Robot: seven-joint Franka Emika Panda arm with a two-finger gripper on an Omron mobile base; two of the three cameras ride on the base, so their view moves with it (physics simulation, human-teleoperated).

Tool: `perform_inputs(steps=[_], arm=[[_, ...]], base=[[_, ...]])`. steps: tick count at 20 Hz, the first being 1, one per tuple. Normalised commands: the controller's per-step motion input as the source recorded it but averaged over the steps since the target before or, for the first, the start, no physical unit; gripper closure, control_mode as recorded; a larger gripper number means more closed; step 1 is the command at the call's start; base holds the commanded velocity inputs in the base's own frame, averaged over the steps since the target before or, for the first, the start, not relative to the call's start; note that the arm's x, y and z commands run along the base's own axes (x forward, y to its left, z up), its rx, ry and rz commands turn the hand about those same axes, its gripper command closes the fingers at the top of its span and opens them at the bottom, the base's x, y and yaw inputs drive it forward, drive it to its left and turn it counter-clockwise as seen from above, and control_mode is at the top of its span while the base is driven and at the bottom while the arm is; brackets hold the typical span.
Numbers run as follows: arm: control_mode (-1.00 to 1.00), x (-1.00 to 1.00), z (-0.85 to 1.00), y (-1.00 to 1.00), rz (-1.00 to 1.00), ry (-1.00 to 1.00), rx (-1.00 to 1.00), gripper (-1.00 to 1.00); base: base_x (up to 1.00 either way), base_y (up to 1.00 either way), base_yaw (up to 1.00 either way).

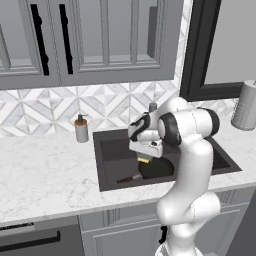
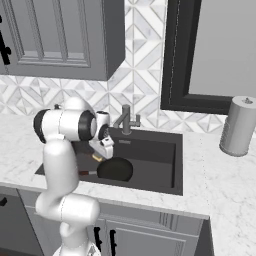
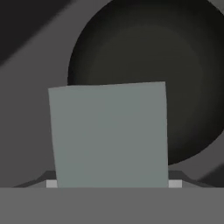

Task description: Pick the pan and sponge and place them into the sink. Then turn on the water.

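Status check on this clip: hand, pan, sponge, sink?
Hand over dark grey sink, shut on yellow sponge with grey-green face. Round black pan already in basin, directly below sponge. Faucet dry, no stream. Nothing obstructing.

No legible text, label, brand, number or sign found on any surface in view.

Glossy white rounded arm (image 1: 192, 165), black joint bands, seemingly pale gripper (image 1: 145, 156)
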Motion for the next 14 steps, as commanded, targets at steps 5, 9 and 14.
perform_inputs(steps=[5,9,14], arm=[[-1.00,0.42,-0.55,-0.06,-0.03,0.00,0.00,1.00],[-1.00,0.41,-0.57,-0.01,-0.02,0.00,0.00,1.00],[-1.00,0.35,-0.52,0.00,-0.02,0.00,0.00,1.00]], base=[[0.00,0.00,0.00],[0.00,0.00,0.00],[0.00,0.00,0.00]])
